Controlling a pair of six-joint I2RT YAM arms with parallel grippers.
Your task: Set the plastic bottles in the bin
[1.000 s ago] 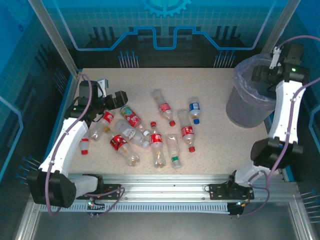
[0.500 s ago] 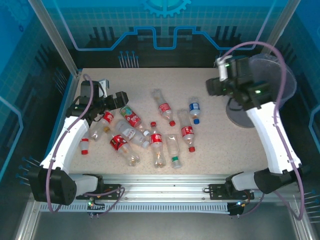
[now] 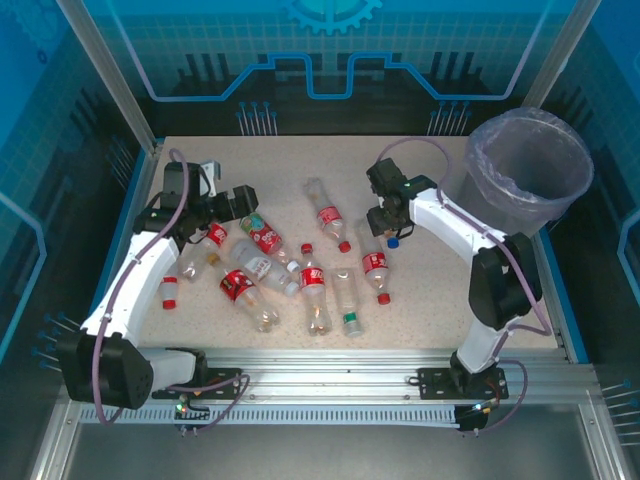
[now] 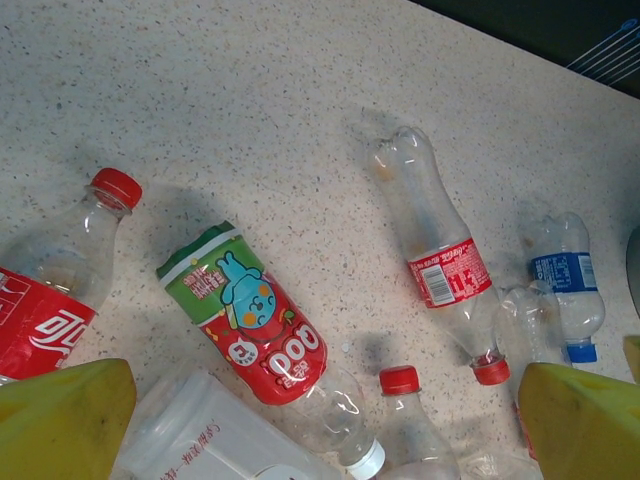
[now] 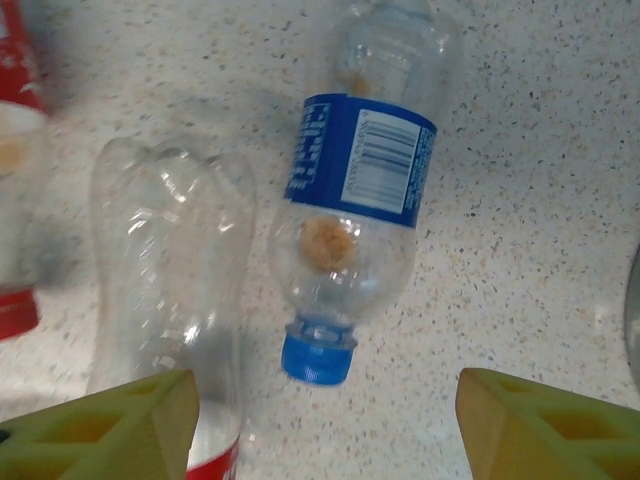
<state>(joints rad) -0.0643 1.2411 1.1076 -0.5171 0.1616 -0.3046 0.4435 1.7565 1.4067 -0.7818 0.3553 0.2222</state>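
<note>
One green-and-red-labelled bottle [image 4: 262,335] shows a blue cartoon figure.

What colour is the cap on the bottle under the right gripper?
Blue: the bottle has a blue cap; clearest in the right wrist view.

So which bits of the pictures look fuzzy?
Right wrist view: the blue-label bottle is sharp, the red label at the left edge is smeared. Left wrist view: the yellow jaws look soft, and bottles throw grey shadows on the table.
</note>
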